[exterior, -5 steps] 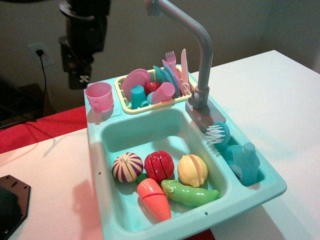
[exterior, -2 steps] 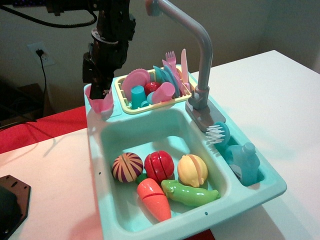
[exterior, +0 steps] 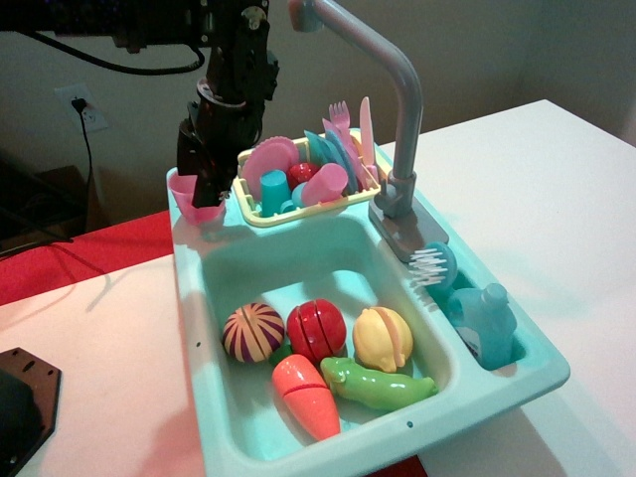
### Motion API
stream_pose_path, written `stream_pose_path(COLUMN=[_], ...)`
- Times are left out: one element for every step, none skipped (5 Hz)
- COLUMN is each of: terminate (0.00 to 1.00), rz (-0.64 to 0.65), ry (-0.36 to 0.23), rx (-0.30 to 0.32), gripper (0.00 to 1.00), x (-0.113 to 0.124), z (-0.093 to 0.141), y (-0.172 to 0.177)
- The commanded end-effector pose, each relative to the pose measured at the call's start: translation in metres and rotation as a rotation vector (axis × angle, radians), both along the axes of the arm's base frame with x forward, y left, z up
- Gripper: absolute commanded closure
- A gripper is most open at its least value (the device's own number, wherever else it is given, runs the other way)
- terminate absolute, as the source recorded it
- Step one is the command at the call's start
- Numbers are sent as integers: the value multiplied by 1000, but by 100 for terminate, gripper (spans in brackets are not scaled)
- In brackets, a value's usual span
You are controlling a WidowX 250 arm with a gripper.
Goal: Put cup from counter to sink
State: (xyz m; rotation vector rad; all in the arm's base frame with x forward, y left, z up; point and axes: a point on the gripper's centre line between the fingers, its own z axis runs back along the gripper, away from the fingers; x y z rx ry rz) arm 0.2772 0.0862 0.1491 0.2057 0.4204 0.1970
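Nearest, the sink (exterior: pixel 214 273) holds a carrot (exterior: pixel 306 396), green pickle (exterior: pixel 378 386), yellow lemon (exterior: pixel 383 338), red tomato (exterior: pixel 316 329) and striped purple onion (exterior: pixel 252 332) on its floor. Beyond the basin's far left corner, the cup (exterior: pixel 189 201) sits at the counter (exterior: pixel 231 221) ledge, tilted, the pincer (exterior: pixel 205 184) clamped on its rim. Just right of it stands the yellow dish rack (exterior: pixel 298 207), with the grey faucet (exterior: pixel 397 109) farther right

The small light-pink plastic toy cup (exterior: pixel 195 199) sits on the pale-teal ribbed counter ledge (exterior: pixel 231 220) at the back-left corner, largely hidden. Just in front lies the deep rectangular pale-teal basin (exterior: pixel 258 268), its tall grey curved faucet rising at the back right.
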Motion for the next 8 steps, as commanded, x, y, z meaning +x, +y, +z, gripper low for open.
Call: stream_pose_path(terminate=[0, 0, 0, 0, 0, 0, 0, 0], rz=[10, 2, 3, -7, -38, -122, -194, -230], ry=[-28, -52, -59, -76, -101, -120, -118, -93], rx=[6, 18, 20, 23, 22, 1, -25, -64], gripper=[0, 100, 100, 100, 100, 100, 100, 100], x=[4, 2, 1, 3, 11, 34, 51, 55], z=[-2, -5, -6, -4, 1, 8, 5, -8], y=[-1, -4, -5, -10, -24, -57, -90, -111])
